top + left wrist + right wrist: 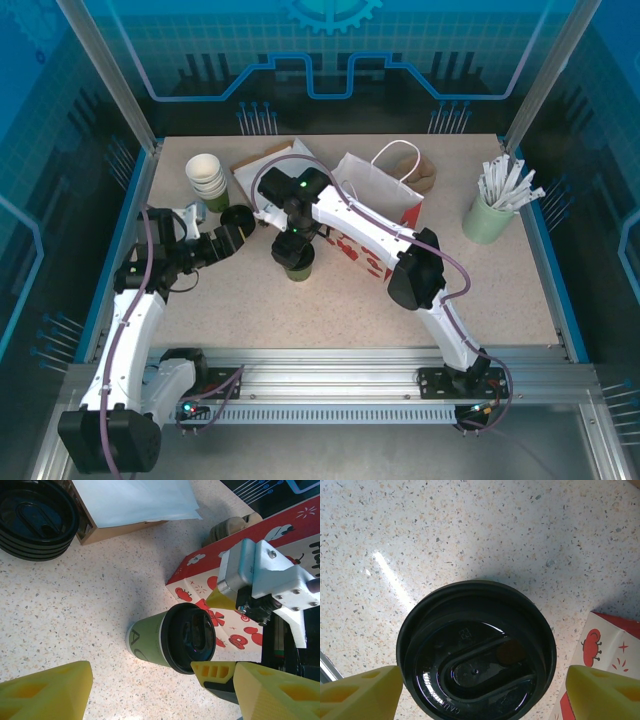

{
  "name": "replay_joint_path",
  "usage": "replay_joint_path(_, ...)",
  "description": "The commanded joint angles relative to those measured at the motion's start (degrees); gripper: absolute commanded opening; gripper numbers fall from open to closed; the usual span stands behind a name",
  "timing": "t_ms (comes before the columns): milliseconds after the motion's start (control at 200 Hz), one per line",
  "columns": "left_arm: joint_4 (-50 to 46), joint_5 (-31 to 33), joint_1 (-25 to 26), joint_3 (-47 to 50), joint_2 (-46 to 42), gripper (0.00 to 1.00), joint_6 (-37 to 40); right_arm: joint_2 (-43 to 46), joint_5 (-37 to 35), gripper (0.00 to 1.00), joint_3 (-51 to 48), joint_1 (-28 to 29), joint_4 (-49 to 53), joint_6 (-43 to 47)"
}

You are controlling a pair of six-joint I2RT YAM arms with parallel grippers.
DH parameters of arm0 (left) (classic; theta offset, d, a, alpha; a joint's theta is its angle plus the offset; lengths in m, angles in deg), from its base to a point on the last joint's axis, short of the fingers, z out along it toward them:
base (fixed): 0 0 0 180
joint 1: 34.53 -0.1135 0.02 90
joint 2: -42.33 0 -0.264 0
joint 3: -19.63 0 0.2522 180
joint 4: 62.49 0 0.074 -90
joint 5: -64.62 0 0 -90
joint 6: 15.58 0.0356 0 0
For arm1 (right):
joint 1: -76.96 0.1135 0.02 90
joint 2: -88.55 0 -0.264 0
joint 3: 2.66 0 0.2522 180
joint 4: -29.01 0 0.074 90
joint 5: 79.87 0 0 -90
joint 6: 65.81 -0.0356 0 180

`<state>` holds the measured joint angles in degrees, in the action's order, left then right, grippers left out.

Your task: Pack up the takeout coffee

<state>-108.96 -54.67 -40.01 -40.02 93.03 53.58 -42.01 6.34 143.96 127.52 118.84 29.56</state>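
Two arms share one speckled worktop point(350, 310), hemmed by blue side rails point(118, 250) and a metal rail point(350, 362) along the near edge. The near half is open room for moving; the things crowd the far half.

Counted: one takeout coffee point(298, 262), one strawberry-print bag point(375, 215), one stack of white cups point(207, 177), one stack of black lids point(35, 520) and one pale green cup point(487, 222) holding a bundle of white sticks point(510, 180).

The coffee stands upright near the middle, black lid on, just beside the bag's left side. What the bag holds I cannot tell.

The right end effector point(480, 690) hangs directly over the coffee, fingers apart on either side of the lid – not clamped on it. The left end effector point(228, 240) sits beside the lid stack, left of the coffee, fingers spread wide – nothing between them.
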Motion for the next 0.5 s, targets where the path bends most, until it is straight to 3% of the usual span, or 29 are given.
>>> replay_joint_path(0, 1.16, -1.68, -0.41, 0.45, -0.64, 0.76, 0.41, 0.15, 1.43, 0.86, -0.32, 0.1, 1.12, -0.32)
replay_joint_path(495, 1.23, -1.92, -0.41, 0.42, -0.69, 0.76, 0.36, -0.59, 1.51, 0.83, -1.64, 0.49, 0.66, 0.05)
